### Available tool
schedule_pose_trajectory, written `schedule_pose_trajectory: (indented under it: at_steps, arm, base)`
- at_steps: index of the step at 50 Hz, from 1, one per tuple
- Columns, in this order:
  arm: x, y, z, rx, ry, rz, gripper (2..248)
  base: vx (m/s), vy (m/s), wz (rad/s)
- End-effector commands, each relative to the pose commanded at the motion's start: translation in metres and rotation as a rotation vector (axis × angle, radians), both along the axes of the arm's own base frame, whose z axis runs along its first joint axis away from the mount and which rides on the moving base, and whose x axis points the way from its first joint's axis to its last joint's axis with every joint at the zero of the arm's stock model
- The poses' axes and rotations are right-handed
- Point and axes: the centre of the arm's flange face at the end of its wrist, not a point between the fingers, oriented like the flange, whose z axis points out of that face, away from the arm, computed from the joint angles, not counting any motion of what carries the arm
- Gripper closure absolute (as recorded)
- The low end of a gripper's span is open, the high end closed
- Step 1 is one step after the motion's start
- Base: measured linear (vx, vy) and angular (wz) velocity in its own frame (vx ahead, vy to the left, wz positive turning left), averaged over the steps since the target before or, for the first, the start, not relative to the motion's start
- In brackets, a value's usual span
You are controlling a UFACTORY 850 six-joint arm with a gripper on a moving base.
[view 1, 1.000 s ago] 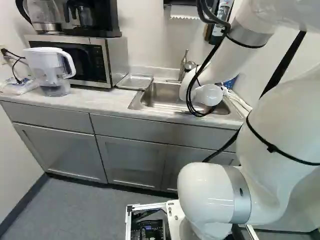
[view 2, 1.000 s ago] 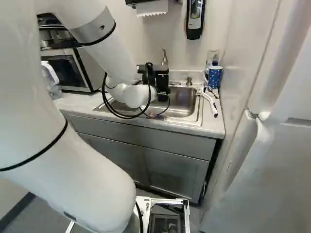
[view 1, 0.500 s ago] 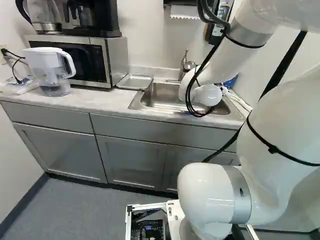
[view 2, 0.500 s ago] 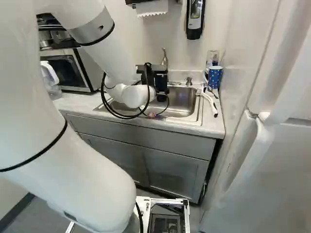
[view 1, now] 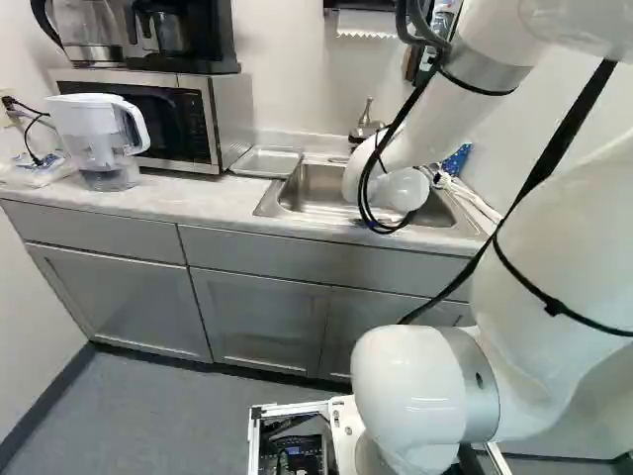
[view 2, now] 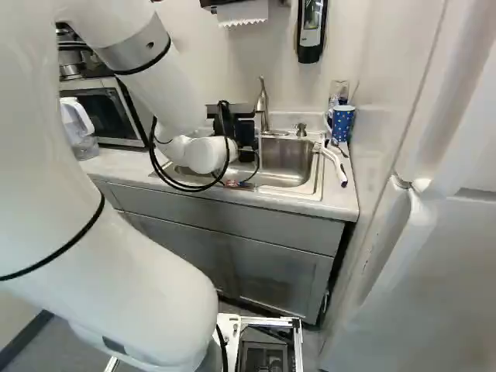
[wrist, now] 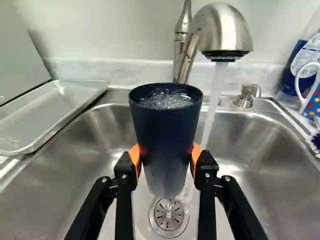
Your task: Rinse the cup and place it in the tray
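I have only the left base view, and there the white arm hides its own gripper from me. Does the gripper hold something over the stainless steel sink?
Observer: Yes, the wrist view shows the black gripper shut on a dark blue, tapering cup, an orange pad against each side.

Operator: Thank you. Is there any water inside this cup, please?

Observer: Yes, clear, bubbly water shows inside its rim.

Operator: And the curved, brushed-metal faucet, does its stream go into the cup?

Observer: No, the stream falls beside the cup and misses its mouth.
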Motion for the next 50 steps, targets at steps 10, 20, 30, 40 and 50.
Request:
schedule_pose_trajectory:
  at_steps: [10, 20, 30, 40, 50]
  arm:
    - [0.0, 0.014, 0.001, 0.0, -0.002, 0.034, 133]
    - [-0.001, 0.025, 0.007, -0.001, -0.018, 0.063, 133]
    - [-0.003, 0.039, 0.017, -0.002, -0.042, 0.097, 133]
    - [-0.004, 0.053, 0.026, -0.002, -0.055, 0.132, 133]
    - [-0.006, 0.065, 0.035, 0.003, -0.062, 0.157, 133]
  base:
    - [0.0, 0.0, 0.0]
    - [0.0, 0.0, 0.0]
    - [0.0, 0.0, 0.0]
    - [0.0, 0.0, 0.0]
    - [0.0, 0.0, 0.0]
